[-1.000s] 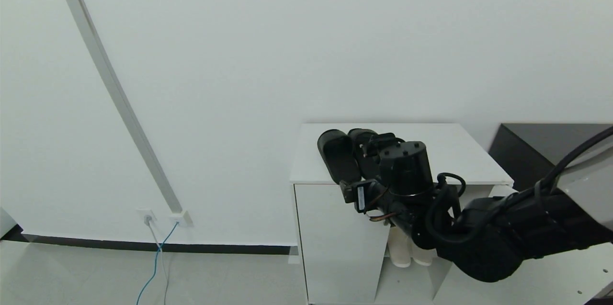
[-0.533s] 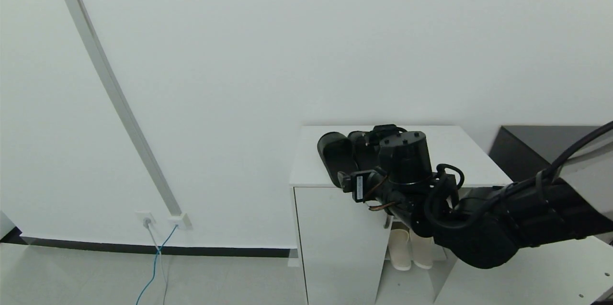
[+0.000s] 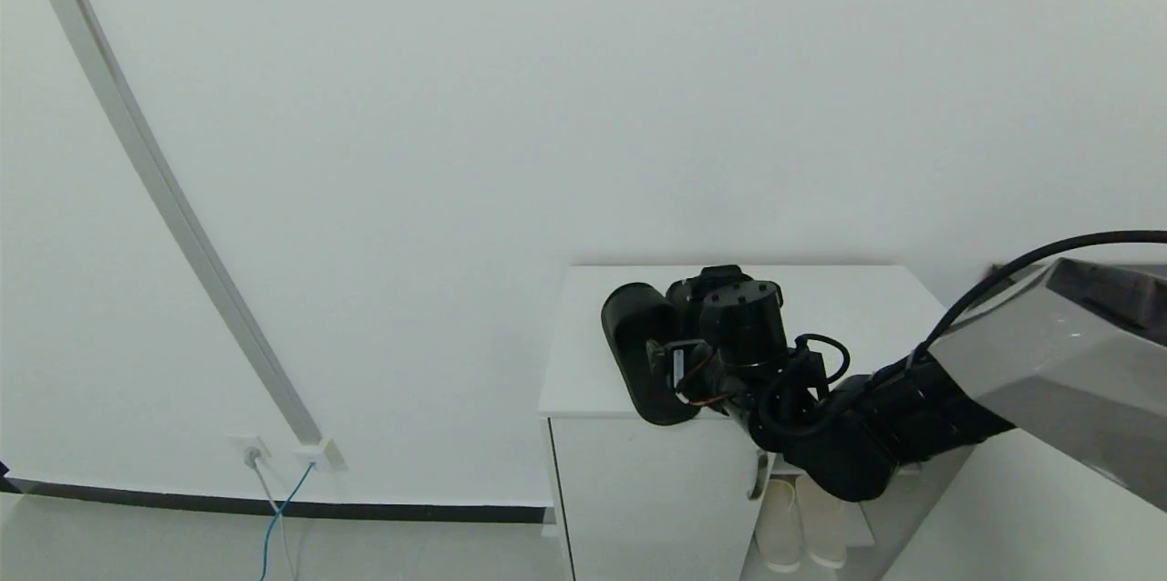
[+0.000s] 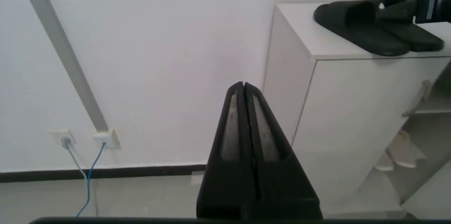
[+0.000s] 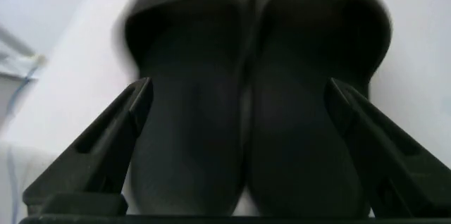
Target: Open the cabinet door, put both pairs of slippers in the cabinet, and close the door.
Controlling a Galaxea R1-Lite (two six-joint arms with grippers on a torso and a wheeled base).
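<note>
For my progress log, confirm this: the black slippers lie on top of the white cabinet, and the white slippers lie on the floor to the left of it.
One detail is wrong. The white slippers are not on the floor to the left: the head view shows them inside the white cabinet, low in its open side. The black slippers do lie on top of it.

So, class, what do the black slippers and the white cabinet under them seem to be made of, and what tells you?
Black slippers: probably moulded foam or rubber with a matte finish. Each looks like one thick seamless piece with a dull surface.
Cabinet: likely board with a white coating or laminate and a smooth finish. The panels are flat, with crisp edges and no visible grain.
</note>
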